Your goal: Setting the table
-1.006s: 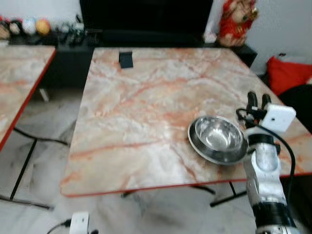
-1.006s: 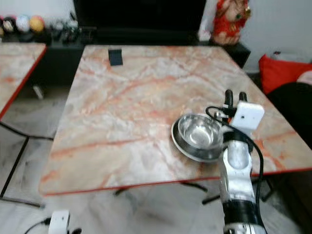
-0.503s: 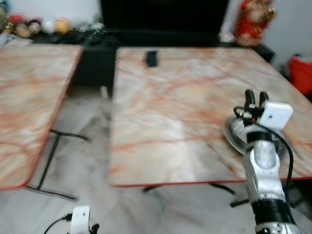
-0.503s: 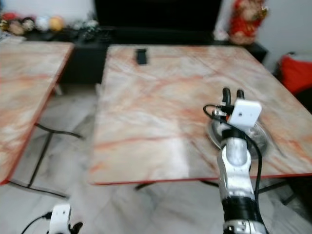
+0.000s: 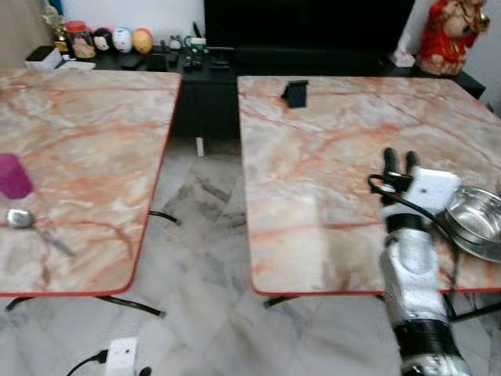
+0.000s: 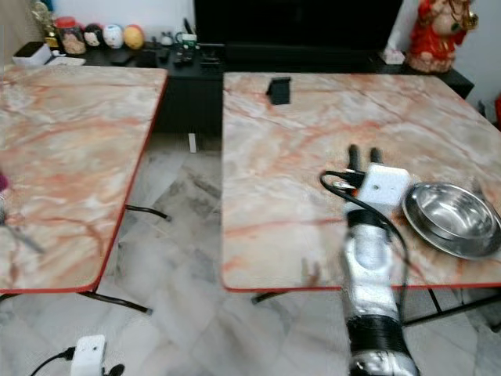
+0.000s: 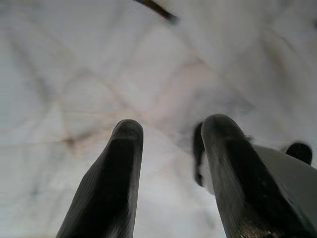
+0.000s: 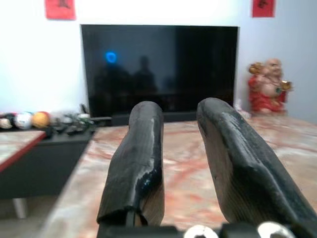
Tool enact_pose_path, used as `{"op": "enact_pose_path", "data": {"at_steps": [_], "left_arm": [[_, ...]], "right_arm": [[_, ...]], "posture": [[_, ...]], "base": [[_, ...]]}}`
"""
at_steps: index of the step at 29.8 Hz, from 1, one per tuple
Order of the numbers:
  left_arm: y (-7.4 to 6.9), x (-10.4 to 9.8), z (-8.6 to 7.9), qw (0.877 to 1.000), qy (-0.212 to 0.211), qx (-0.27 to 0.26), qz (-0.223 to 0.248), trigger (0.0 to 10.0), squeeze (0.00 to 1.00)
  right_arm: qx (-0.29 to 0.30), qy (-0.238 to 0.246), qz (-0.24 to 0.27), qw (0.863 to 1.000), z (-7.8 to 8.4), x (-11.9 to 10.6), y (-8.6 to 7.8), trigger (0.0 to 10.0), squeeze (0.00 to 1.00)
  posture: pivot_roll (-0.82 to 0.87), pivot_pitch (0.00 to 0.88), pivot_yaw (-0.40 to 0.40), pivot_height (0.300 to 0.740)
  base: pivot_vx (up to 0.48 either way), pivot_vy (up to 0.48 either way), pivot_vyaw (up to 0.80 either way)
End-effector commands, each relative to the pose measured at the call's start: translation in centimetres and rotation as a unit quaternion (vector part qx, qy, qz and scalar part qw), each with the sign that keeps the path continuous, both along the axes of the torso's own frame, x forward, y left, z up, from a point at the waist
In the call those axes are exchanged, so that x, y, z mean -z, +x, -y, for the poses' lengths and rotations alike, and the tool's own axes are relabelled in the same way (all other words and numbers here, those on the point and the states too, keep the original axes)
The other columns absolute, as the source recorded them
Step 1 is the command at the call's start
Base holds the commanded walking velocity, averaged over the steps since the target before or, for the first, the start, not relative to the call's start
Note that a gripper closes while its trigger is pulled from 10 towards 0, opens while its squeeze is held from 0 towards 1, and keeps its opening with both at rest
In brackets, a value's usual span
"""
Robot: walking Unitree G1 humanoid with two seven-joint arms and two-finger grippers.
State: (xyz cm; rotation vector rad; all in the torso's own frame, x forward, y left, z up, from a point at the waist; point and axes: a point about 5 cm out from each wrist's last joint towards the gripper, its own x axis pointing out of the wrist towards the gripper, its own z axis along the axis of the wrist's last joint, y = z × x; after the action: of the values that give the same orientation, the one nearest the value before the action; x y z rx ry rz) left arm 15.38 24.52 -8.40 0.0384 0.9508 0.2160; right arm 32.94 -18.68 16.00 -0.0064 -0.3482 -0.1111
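On the left table [image 5: 86, 149] sit a purple cup [image 5: 13, 175] and, just in front of it, a spoon [image 5: 23, 222] near the left edge. The left gripper [image 7: 171, 134] hangs over pale floor tiles, its fingers a small gap apart and empty. On the right table [image 5: 329, 157] a small black stand [image 5: 295, 93] rests near the far edge. The right gripper [image 5: 399, 160] is raised over this table, fingers slightly parted, holding nothing. Just to its right, a steel bowl [image 6: 452, 211] sits on a plate [image 6: 462, 247] near the table's front right corner. A red figurine [image 6: 435, 31] stands beyond, beside a dark TV [image 8: 158, 64].
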Motion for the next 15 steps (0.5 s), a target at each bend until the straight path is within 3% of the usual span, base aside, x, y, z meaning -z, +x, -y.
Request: {"op": "enact_pose_path", "data": {"at_steps": [1, 4, 10, 15], "left_arm": [[-0.5, 0.4, 0.8, 1.0, -0.009, -0.001, -0.011, 10.0, 0.0], [-0.5, 0.5, 0.9, 1.0, -0.009, -0.002, -0.01, 10.0, 0.0], [-0.4, 0.5, 1.1, 1.0, -0.012, -0.002, -0.007, 10.0, 0.0], [-0.4, 0.5, 1.1, 1.0, -0.012, 0.001, -0.009, 10.0, 0.0]], "right_arm": [[0.009, -0.001, -0.008, 1.0, 0.6, 0.3, 0.0, 10.0, 0.0], [0.003, -0.007, -0.005, 1.0, 0.3, 0.1, 0.1, 10.0, 0.0], [-0.021, -0.022, 0.002, 1.0, -0.6, 0.0, 0.2, 10.0, 0.0], [-0.016, -0.012, 0.0, 1.0, -0.4, 0.1, 0.2, 10.0, 0.0]], "posture": [[-0.02, 0.0, -0.042, 0.74], [-0.02, 0.0, -0.048, 0.74], [-0.02, 0.0, -0.056, 0.74], [-0.03, 0.0, -0.048, 0.74]], "base": [[0.0, 0.322, 0.0], [0.0, 0.322, 0.0], [0.0, 0.321, 0.76], [0.0, 0.319, 0.0]]}}
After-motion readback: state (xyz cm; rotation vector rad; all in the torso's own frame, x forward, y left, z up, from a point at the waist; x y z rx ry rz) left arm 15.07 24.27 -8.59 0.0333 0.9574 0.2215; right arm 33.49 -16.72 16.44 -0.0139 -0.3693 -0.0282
